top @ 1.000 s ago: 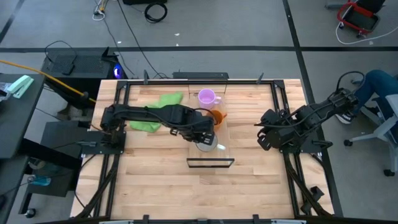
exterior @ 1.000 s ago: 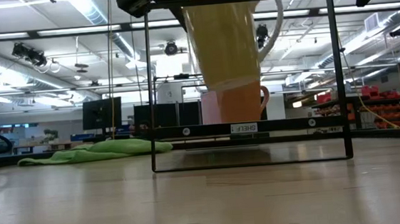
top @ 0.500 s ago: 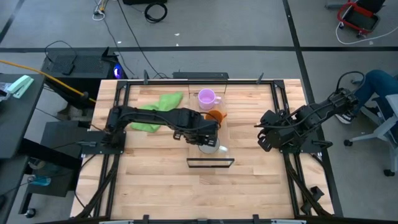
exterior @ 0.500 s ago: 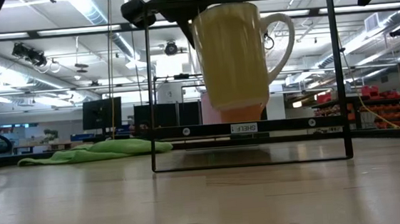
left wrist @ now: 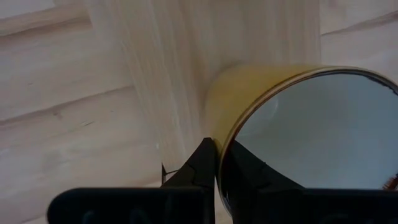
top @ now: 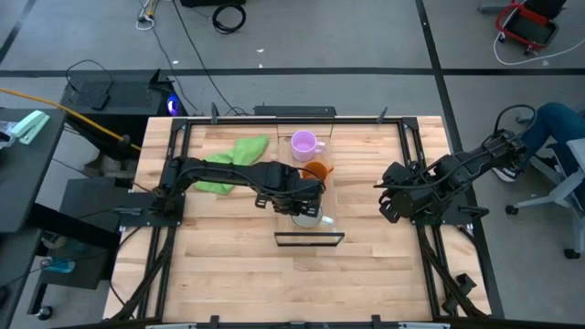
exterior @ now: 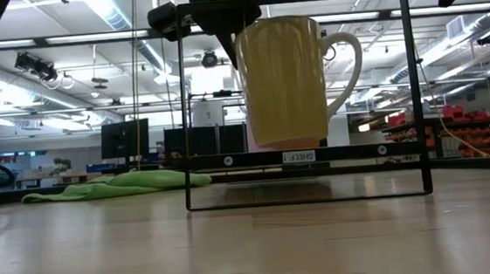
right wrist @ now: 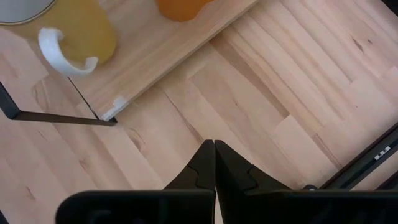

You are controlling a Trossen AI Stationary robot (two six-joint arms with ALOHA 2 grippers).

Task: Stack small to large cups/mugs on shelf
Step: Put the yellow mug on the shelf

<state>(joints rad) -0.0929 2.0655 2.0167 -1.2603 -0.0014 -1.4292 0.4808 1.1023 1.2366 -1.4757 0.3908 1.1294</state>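
My left gripper (top: 304,203) reaches over the shelf (exterior: 360,151) near its near end and is shut on the largest mug (exterior: 284,81). This mug is white inside and at its handle (exterior: 346,59), and its outer wall looks yellowish. It stands upright with its base at the plank; whether it touches, I cannot tell. The orange mug (top: 316,170) stands on the plank just behind it. The light purple mug (top: 303,143) stands farther back. My right gripper (top: 384,196) waits shut over the table's right side. My left gripper (left wrist: 219,144) pinches the large mug's rim (left wrist: 231,134), one finger (left wrist: 205,163) outside the wall and one (left wrist: 249,171) inside. The fingers come from above, pointing down. The mug hangs upright below them with its handle toward the table's right.
A green cloth (top: 233,155) lies on the table left of the shelf. The shelf's black end frame (top: 309,239) stands just near of the held mug. Bare tabletop lies between the shelf and my right arm (top: 439,183).
My left gripper has gone down toward the shelf plank, keeping its hold. The mug, tilted and held higher a second ago, now hangs upright with its base at the plank. It hides most of the orange mug in the low view.
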